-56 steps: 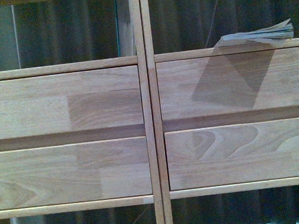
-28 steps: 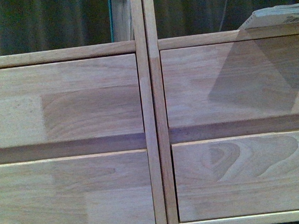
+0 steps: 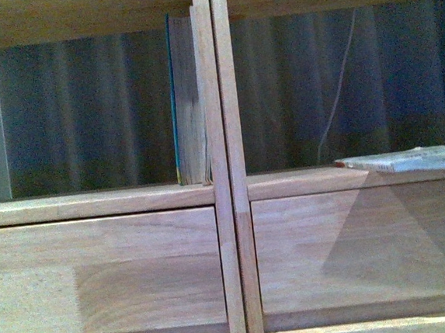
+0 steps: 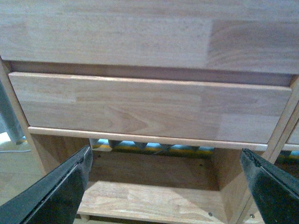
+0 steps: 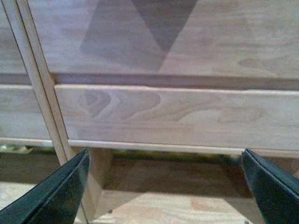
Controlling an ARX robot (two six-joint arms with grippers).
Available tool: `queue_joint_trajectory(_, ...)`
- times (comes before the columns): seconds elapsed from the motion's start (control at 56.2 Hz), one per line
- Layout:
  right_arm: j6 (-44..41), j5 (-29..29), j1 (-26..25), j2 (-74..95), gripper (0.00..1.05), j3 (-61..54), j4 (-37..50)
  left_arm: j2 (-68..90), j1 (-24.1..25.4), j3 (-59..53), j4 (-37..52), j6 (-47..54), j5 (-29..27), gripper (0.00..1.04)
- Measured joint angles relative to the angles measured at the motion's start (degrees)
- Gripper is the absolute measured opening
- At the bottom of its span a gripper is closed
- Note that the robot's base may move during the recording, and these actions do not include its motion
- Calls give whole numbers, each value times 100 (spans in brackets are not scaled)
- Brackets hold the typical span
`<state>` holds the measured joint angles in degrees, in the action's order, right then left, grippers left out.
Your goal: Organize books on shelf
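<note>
The shelf (image 3: 225,213) fills my view; the teal book (image 3: 188,99) stands upright above my left gripper (image 4: 166,156); the floppy paperback (image 3: 409,159) lies flat above my right gripper (image 5: 163,156); both grippers are spread and empty; I'd raise the right one level with the paperback's edge and pinch gently.

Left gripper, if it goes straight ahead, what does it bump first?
Likely nothing at first: the open left gripper aims into the shelf compartment under the lower front panel, then through its open back. Depth is unclear.
</note>
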<state>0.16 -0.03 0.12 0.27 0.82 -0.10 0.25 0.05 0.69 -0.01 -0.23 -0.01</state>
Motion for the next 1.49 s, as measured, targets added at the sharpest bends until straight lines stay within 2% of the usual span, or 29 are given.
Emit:
queue_joint_trajectory(0.16, 0, -7, -2, 0, 98, 0, -2, 0, 0, 0, 0, 0, 0, 97)
queue_joint_trajectory(0.196, 179, -345, -94, 79, 98, 35, -98, 0, 0, 0, 0, 0, 0, 97)
queue_joint_trajectory(0.231, 673, -1193, -400, 450, 98, 208, -149, 0, 0, 0, 0, 0, 0, 97)
queue_joint_trajectory(0.267, 1108, -1709, -581, 896, 98, 407, 61, 0, 0, 0, 0, 0, 2, 97)
queue_joint_trajectory(0.356, 2079, -2094, -643, 1823, 98, 922, 741, 0, 0, 0, 0, 0, 0, 97)
queue_joint_trajectory(0.516, 3679, -1888, -243, 3576, 98, 1971, 1967, 0, 0, 0, 0, 0, 2, 97)
queue_joint_trajectory(0.729, 5563, -1429, 214, 5482, 98, 2846, 2796, 0, 0, 0, 0, 0, 0, 97)
queue_joint_trajectory(0.818, 6087, -1198, 358, 6017, 98, 2953, 2990, 0, 0, 0, 0, 0, 0, 97)
queue_joint_trajectory(0.96, 6645, -824, 461, 6701, 98, 3311, 3405, 0, 0, 0, 0, 0, -2, 97)
queue_joint_trajectory(1.12, 7082, -527, 315, 7488, 98, 3919, 3674, 0, 0, 0, 0, 0, 0, 97)
queue_joint_trajectory(1.493, 7335, -221, 4, 8325, 98, 4719, 3696, 0, 0, 0, 0, 0, 0, 97)
